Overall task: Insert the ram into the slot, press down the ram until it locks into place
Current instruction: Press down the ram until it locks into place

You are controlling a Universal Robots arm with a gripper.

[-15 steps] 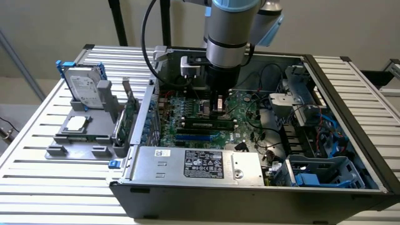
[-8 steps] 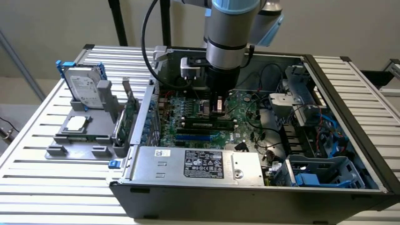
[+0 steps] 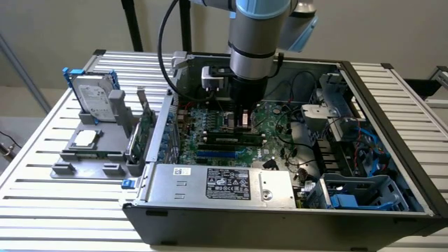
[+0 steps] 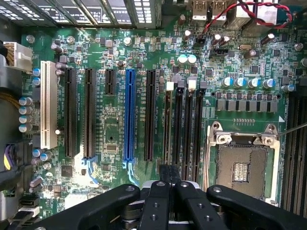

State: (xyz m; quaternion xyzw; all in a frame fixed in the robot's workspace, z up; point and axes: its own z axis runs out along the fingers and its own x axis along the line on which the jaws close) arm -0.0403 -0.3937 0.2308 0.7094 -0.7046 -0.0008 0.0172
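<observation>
Your claw hangs low inside the open computer case, just over the green board. In the wrist view its two black fingers are pressed together with no gap showing, and nothing is pinched between them.

Their tips sit right above the near end of a group of long black memory slots that run side by side next to the square metal processor socket. You cannot tell whether the tips touch the board.

In the exterior view the ram lies seated in a slot on the board, a dark stick with a row of chips, just in front of the claw and towards the case's front edge. A blue connector runs alongside it, nearer the grey power supply box.

The case stands on a slatted metal table. Towards the table's left edge in the exterior view, a grey holder carries a hard drive.
</observation>
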